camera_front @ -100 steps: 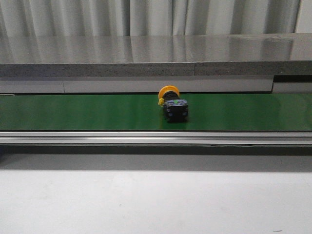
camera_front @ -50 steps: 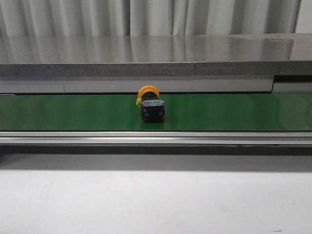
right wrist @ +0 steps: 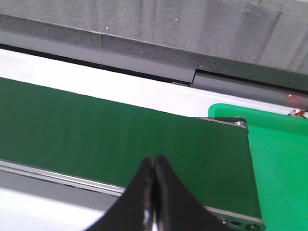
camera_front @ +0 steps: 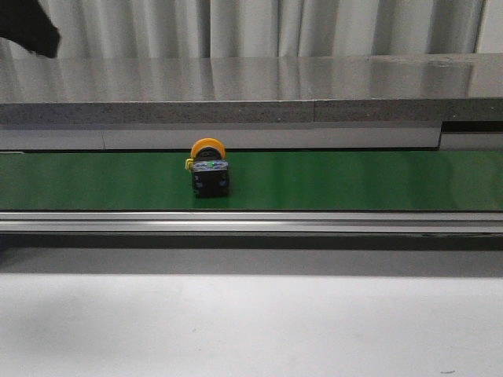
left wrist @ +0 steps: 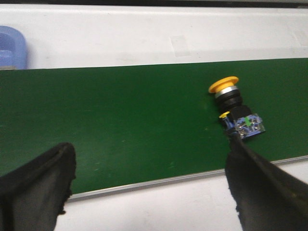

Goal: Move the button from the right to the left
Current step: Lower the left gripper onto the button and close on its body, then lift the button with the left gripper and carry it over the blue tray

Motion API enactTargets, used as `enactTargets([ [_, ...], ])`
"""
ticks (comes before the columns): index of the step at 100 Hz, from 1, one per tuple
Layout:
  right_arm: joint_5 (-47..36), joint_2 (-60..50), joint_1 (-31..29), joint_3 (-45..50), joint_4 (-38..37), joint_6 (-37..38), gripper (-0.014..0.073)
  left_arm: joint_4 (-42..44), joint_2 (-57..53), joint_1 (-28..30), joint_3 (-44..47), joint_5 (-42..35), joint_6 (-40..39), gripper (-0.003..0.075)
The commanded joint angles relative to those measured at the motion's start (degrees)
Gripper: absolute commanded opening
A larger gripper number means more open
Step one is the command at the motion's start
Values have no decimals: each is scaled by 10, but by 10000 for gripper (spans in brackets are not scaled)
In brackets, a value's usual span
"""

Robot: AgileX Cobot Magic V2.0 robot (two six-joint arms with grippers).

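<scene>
Lying on its side on a green conveyor belt (camera_front: 354, 181), the button (camera_front: 208, 168) shows its yellow-orange mushroom cap toward the far edge of the belt and its black blocky body, flecked with green and blue, toward the near edge. In the left wrist view the left claw (left wrist: 149, 180) hangs over the belt with its two dark fingers (left wrist: 38, 178) spread wide and nothing between them; the button (left wrist: 237, 108) sits just ahead of one fingertip, out toward that finger's side and not in the gap, and whether the fingertip touches its body cannot be told. A pale blue object (left wrist: 10, 48) shows at the edge of that view, off the belt on the white surface (left wrist: 144, 33) beyond, well away from the claw. The right claw (right wrist: 153, 166) holds its fingers pressed together, gripping nothing, above the near edge of the belt's end, where a bright green tray (right wrist: 284, 159) lies just to its side past the roller. In the front view a dark shape in the upper left corner is too cut off to identify. A grey stone ledge (camera_front: 251, 94) runs behind the belt, with pale curtains (camera_front: 259, 27) at the back.
</scene>
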Motion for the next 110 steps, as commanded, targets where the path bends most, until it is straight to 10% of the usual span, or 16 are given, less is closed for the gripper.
enactTargets([
  [1,-38,1,1,-15,10,-4,-64,-11,32,-19,-46,-39,-7,603],
  [79,-37,1,1,-15,10,-4,-64,-12,234,-82,-138,-62,-8,601],
  [110,-37,1,1,-15,10,-4,-64,125,266,-81,-138,-46,-105,568],
])
